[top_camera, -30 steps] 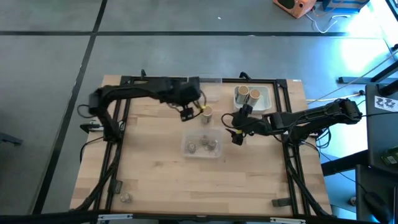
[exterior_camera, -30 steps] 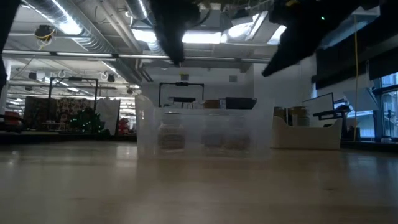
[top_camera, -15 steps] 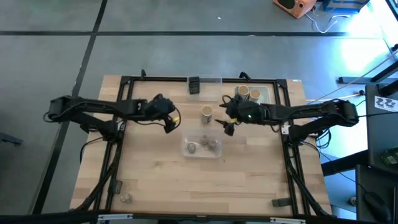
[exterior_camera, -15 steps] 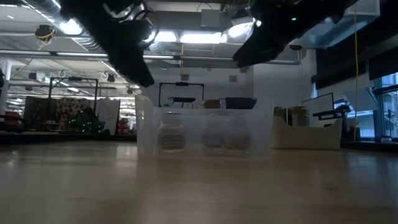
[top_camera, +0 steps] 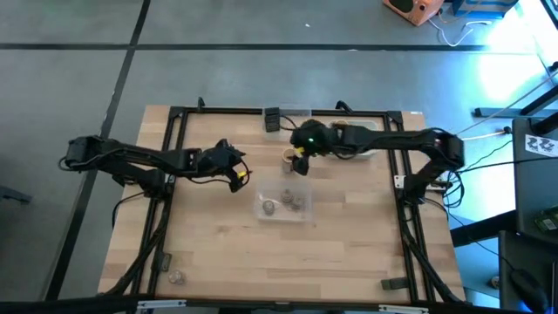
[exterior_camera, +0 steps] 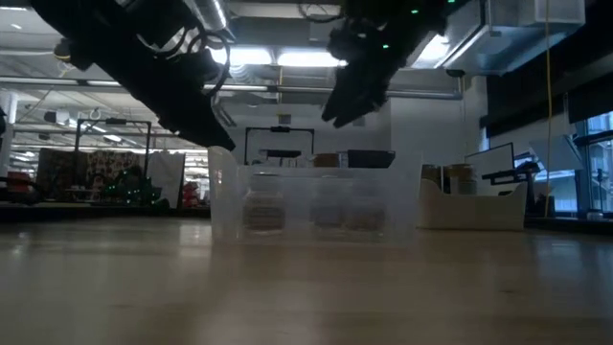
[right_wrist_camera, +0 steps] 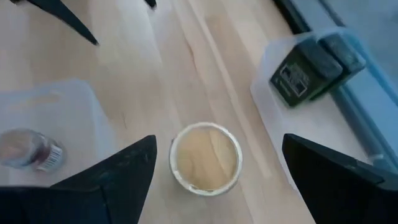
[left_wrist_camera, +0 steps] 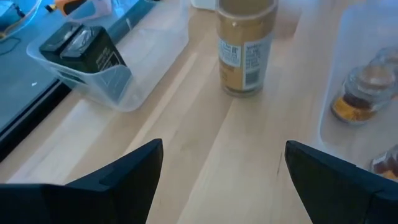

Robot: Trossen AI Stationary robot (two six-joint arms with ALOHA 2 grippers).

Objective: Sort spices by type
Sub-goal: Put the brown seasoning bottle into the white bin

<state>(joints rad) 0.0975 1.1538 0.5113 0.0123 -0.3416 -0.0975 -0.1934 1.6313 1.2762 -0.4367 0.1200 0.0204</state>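
Note:
A round tan-topped spice jar [top_camera: 289, 157] stands upright on the wood table, between two clear bins. My right gripper [right_wrist_camera: 214, 177] hangs open above it, its fingers on either side of the jar's top [right_wrist_camera: 205, 157] without touching. My left gripper [top_camera: 237, 175] is open to the jar's left, low over the table, with the jar [left_wrist_camera: 247, 46] ahead of it. Dark boxy spices [right_wrist_camera: 310, 68] lie in the far clear bin [top_camera: 283, 118]. Small round jars [top_camera: 283, 204] sit in the near clear bin [exterior_camera: 316, 206].
A white tray [top_camera: 370, 126] at the far right is mostly covered by my right arm. One small jar [top_camera: 177, 277] stands alone near the table's near left corner. Bare wood lies along the near half of the table.
My left gripper has drawn back from the tan jar toward the table's left edge and sunk lower, tipping more level. My right gripper has swung toward the table's left and far edge until it hangs over the tan jar. The jar has stayed where it was.

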